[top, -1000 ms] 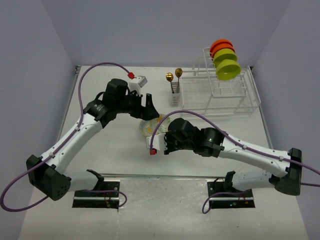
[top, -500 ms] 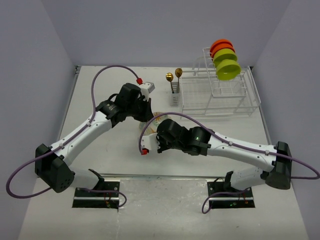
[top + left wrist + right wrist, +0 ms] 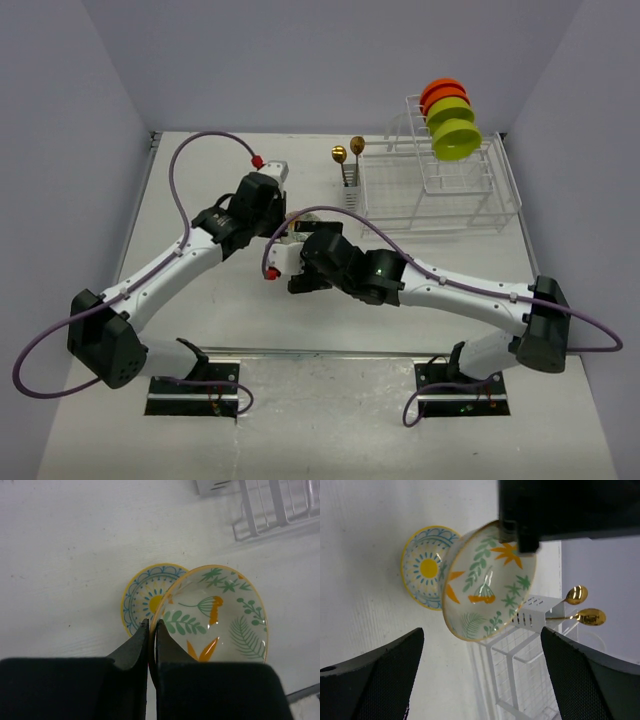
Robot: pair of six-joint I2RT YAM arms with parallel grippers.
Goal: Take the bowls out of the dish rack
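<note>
We have blue-patterned bowl on desk, left gripper clamped on floral bowl, right gripper wide open; orange bowls, lime bowls left in dish rack

No legible txt, labels or nos.

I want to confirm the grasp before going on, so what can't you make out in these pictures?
- Top view: both wrists hide the leaf-patterned bowl and the left tool gripping it.
- Left wrist view: that bowl covers part of the blue-and-yellow bowl; contact between them is unclear.
- Right wrist view: the dish rack is cut off at the bottom edge.
</note>
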